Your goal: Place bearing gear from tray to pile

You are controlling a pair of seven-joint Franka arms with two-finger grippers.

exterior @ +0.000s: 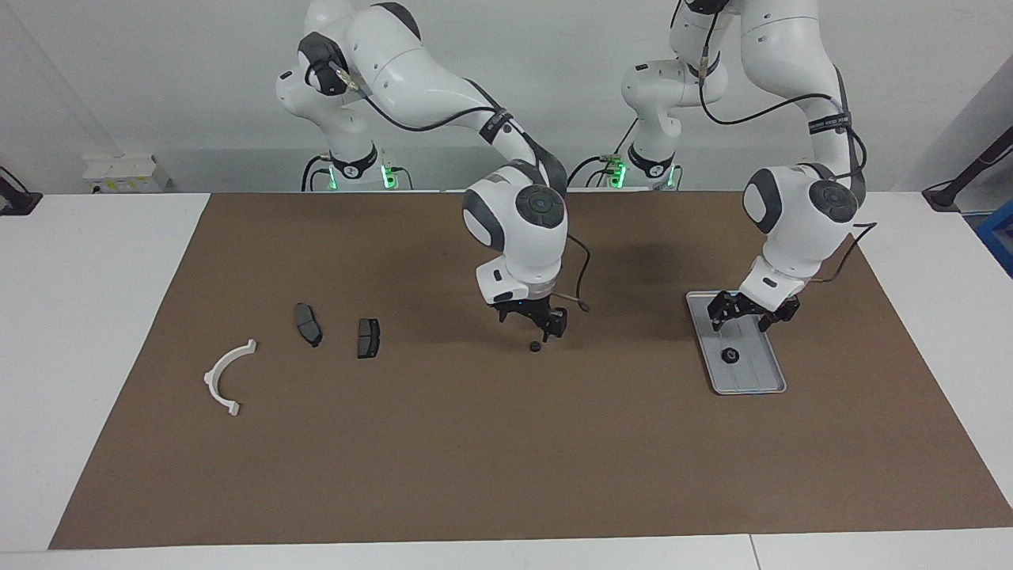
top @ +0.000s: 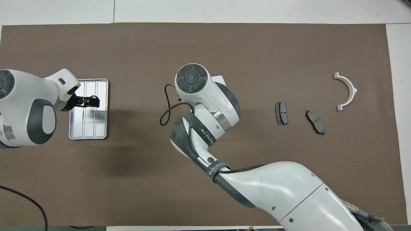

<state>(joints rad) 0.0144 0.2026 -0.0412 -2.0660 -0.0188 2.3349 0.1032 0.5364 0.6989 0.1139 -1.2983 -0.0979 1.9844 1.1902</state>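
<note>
A silver tray (exterior: 758,370) lies on the brown mat toward the left arm's end. One small black bearing gear (exterior: 730,355) sits in it. My left gripper (exterior: 742,321) hangs open over the tray, over the part nearer to the robots than that gear; in the overhead view it (top: 90,102) partly covers the gear. A second small black gear (exterior: 536,347) lies on the mat mid-table. My right gripper (exterior: 532,326) is open just above it. The pile is a white semicircular bracket (exterior: 225,378) and two dark pads (exterior: 308,324) (exterior: 368,338), toward the right arm's end.
The brown mat (exterior: 506,459) covers most of the white table. A black cable loop (exterior: 582,277) hangs off the right wrist. In the overhead view the right arm's wrist (top: 199,93) hides its gripper and the mid-table gear. The tray (top: 86,128), pads (top: 281,113) and bracket (top: 348,89) show there.
</note>
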